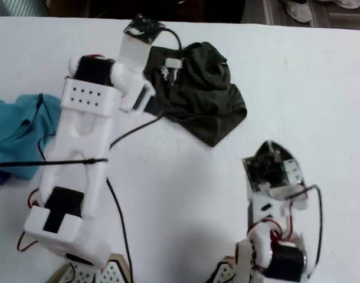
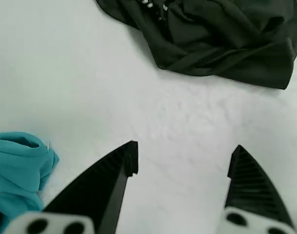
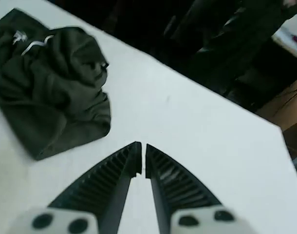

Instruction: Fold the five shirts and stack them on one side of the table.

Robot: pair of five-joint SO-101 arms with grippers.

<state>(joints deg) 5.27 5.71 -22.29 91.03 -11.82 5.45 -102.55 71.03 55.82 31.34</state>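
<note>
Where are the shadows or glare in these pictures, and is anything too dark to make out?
High view: the white table is evenly lit, without glare or hard shadows; the dark shirt shows few folds. Left wrist view: a faint shadow rims that shirt. Right wrist view: the room beyond the table is dark.

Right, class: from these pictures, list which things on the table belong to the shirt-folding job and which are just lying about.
Belongs to the job:
dark shirt, crumpled
teal shirt, crumpled beside the left arm
left arm, jaws open
right arm, jaws shut

Just lying about:
black cable trailing across the white table
</note>
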